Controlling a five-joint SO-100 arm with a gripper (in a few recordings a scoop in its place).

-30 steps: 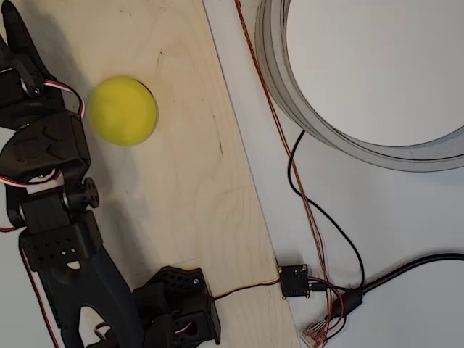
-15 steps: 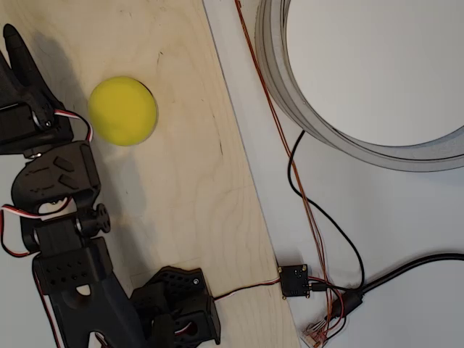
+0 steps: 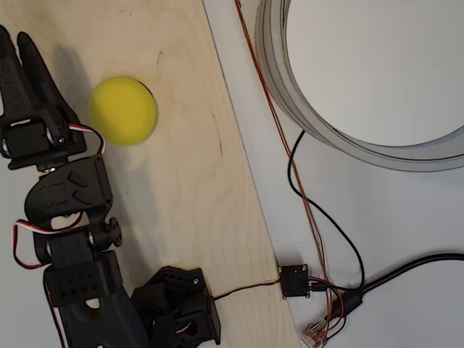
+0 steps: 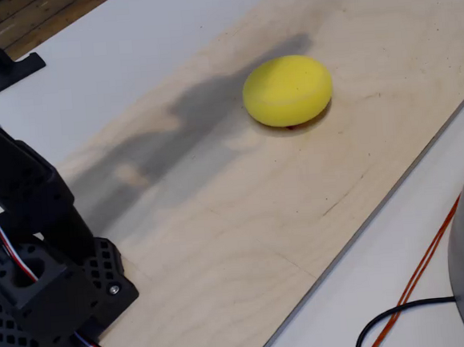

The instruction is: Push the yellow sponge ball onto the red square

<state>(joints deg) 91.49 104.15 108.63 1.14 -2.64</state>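
Overhead, upper left: gripper (image 3: 18, 45), fingers nearly together, beside ball (image 3: 122, 110). An off-centre nudge could roll the ball off the board (image 3: 188, 181).

In the overhead view, the arm with its fingers (image 3: 25, 58) has swung right, closer to the yellow sponge ball (image 3: 122, 110).

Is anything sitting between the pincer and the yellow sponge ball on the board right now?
Nothing visible. In the overhead view the pincer sits just left of the yellow sponge ball, with only bare plywood board between them. The wires lie off the board to the right, away from that gap.
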